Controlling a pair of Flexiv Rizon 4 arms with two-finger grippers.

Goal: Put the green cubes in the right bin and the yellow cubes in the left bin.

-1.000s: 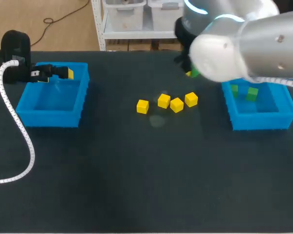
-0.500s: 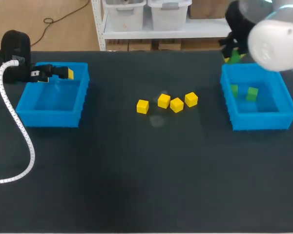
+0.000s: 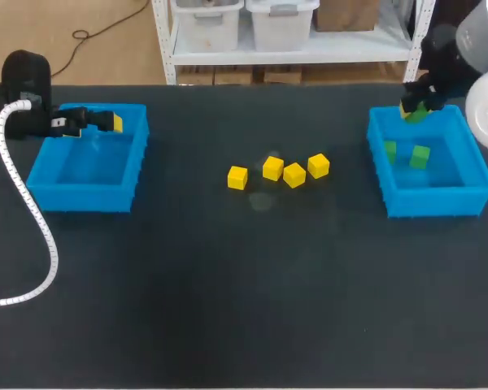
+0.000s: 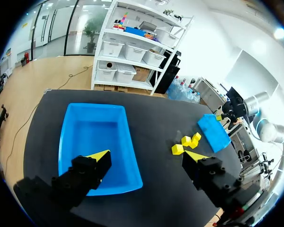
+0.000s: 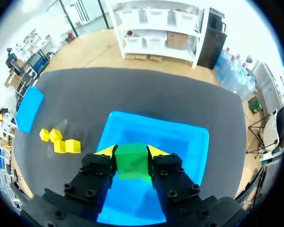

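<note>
Right claw [image 5: 132,152] clenched on green cube [image 5: 131,164], over right bin [image 3: 390,199] near its far rim. Let go here and it may clip the rim, bounce out. Left claw [image 4: 146,158] spread, empty, above left bin [image 4: 92,137]. Yellow cubes [image 3: 294,175] sit mid-table.

The worktop [image 3: 244,309] was matte black. Behind it, a white shelving unit [image 3: 325,55] carrying pale storage boxes [image 3: 207,20] stood on a light wooden floor [image 3: 89,41].
</note>
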